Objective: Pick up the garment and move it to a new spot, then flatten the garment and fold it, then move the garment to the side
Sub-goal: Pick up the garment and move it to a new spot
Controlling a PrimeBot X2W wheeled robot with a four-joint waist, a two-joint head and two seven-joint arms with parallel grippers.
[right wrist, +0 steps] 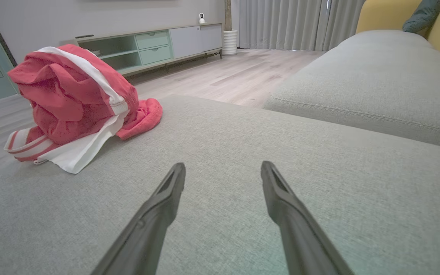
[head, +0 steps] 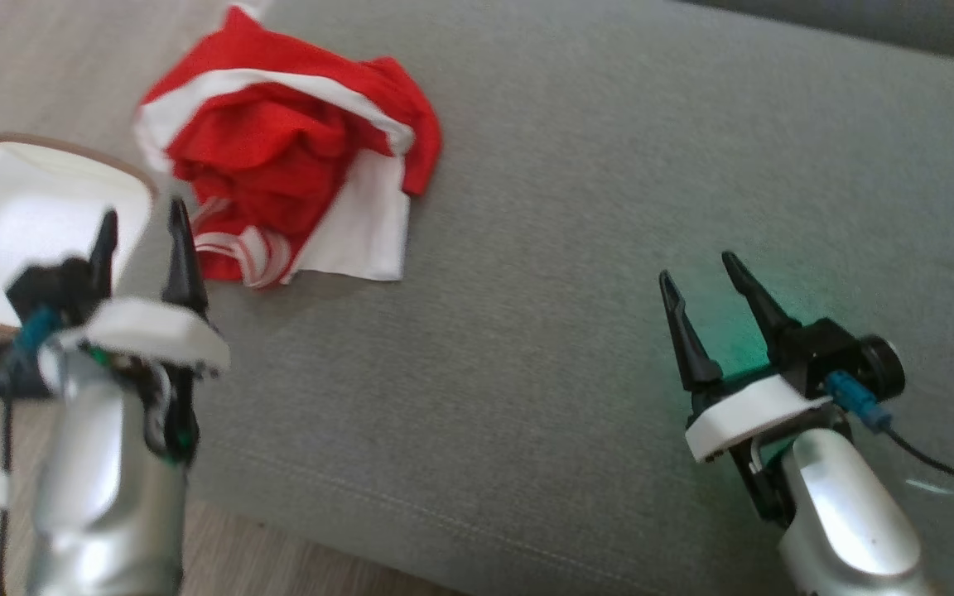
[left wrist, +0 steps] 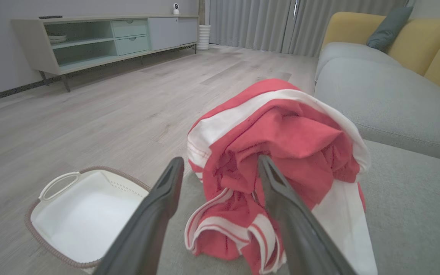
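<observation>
The red-and-white garment [head: 286, 165] is found crumpled in a heap at the left edge of the grey sofa seat [head: 576, 273], toward its far corner; no flattening or folding is yet evident. The left gripper [head: 143, 213] is held just short of the heap's near side, jaws spread and empty, and is judged to be lined up for the pick. The right gripper [head: 697, 268] is held well apart over bare seat, likewise spread and empty. A white laundry basket [left wrist: 86, 214] is noted on the floor beside the seat's left edge. The heap's height, flattened from above, is made plain by the right wrist view.
</observation>
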